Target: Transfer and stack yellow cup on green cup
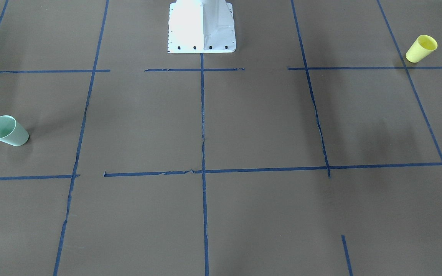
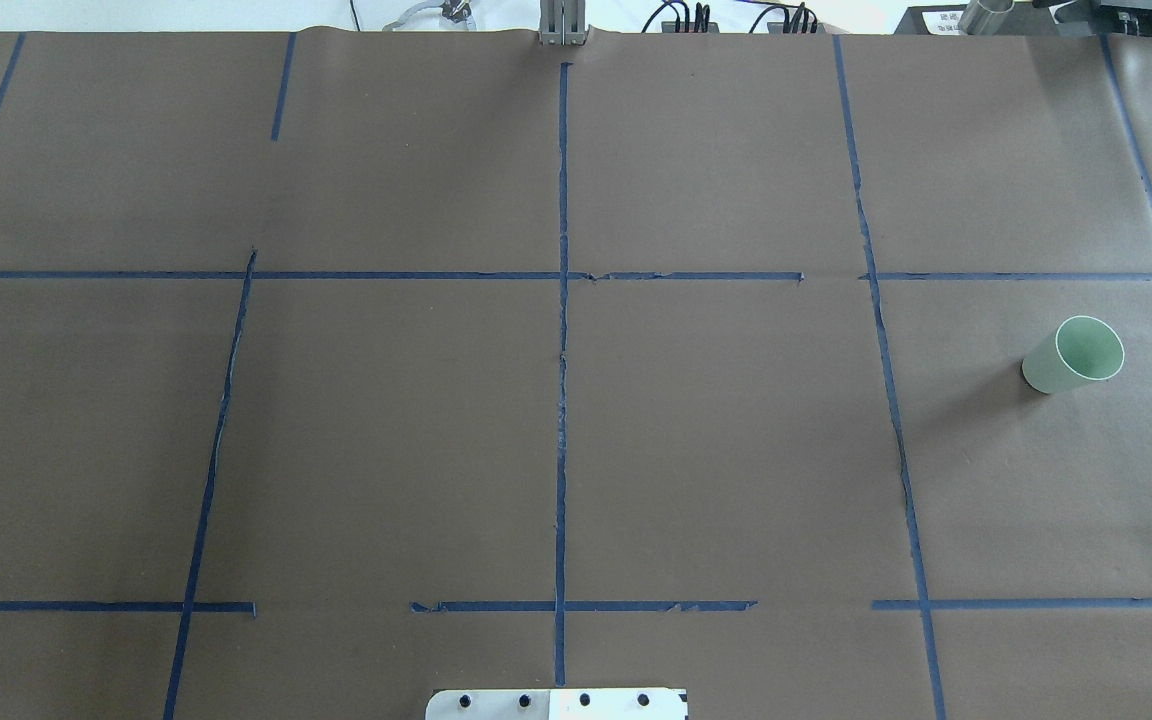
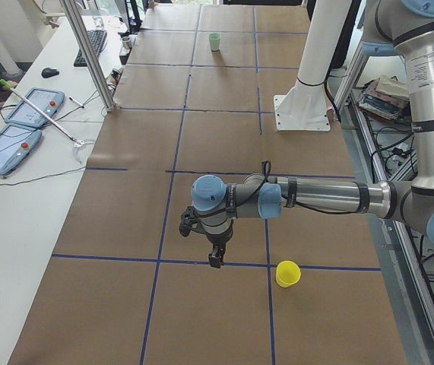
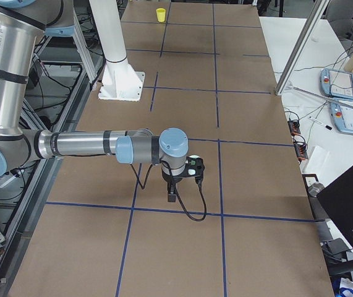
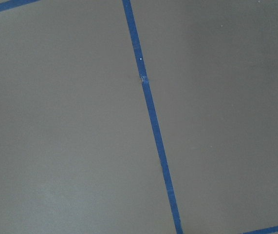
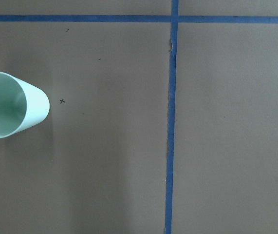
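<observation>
The yellow cup (image 1: 421, 48) stands upright on the brown table near the robot's left end; it also shows in the exterior left view (image 3: 286, 274) and far off in the exterior right view (image 4: 161, 14). The green cup (image 1: 8, 130) stands upright near the opposite end (image 2: 1074, 355) and at the left edge of the right wrist view (image 6: 7, 105). My left gripper (image 3: 215, 260) hangs above the table, a little left of the yellow cup and apart from it. My right gripper (image 4: 172, 197) hangs above the table close to the green cup. I cannot tell whether either is open or shut.
The white robot base (image 1: 202, 27) stands at the middle of the table's robot side. Blue tape lines (image 2: 562, 350) grid the brown paper. A side table with tablets (image 3: 19, 125) and a metal post (image 3: 87, 53) stand on the operators' side, where a person sits.
</observation>
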Controlling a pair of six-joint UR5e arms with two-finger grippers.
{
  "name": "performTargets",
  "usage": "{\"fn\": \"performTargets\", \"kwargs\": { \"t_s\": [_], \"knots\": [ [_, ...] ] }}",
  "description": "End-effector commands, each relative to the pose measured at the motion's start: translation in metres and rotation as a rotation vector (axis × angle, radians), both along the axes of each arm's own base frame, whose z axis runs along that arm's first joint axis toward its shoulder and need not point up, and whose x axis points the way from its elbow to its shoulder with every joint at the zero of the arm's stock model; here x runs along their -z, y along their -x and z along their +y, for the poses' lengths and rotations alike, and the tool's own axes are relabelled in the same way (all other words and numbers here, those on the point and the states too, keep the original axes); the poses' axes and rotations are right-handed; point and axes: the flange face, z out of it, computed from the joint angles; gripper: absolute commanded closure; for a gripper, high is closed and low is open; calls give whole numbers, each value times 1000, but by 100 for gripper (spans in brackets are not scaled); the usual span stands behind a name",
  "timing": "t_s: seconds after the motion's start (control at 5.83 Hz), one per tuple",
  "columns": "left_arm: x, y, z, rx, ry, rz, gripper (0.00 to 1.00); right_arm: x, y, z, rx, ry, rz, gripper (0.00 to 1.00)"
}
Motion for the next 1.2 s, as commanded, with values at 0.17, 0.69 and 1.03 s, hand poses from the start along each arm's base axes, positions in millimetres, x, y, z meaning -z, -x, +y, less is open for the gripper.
{"fn": "performTargets", "kwargs": {
  "t_s": [0.17, 0.69, 1.03],
  "knots": [
    [5, 0, 0, -2, -17, 2, 0, 2, 0, 0, 0, -4, 0, 0],
    [82, 2, -79, 39, -186, 10, 0, 3, 0, -1, 2, -10, -1, 0],
    [96, -1, -84, 91, -206, 14, 0, 5, 0, -2, -1, -22, -3, 0]
  ]
}}
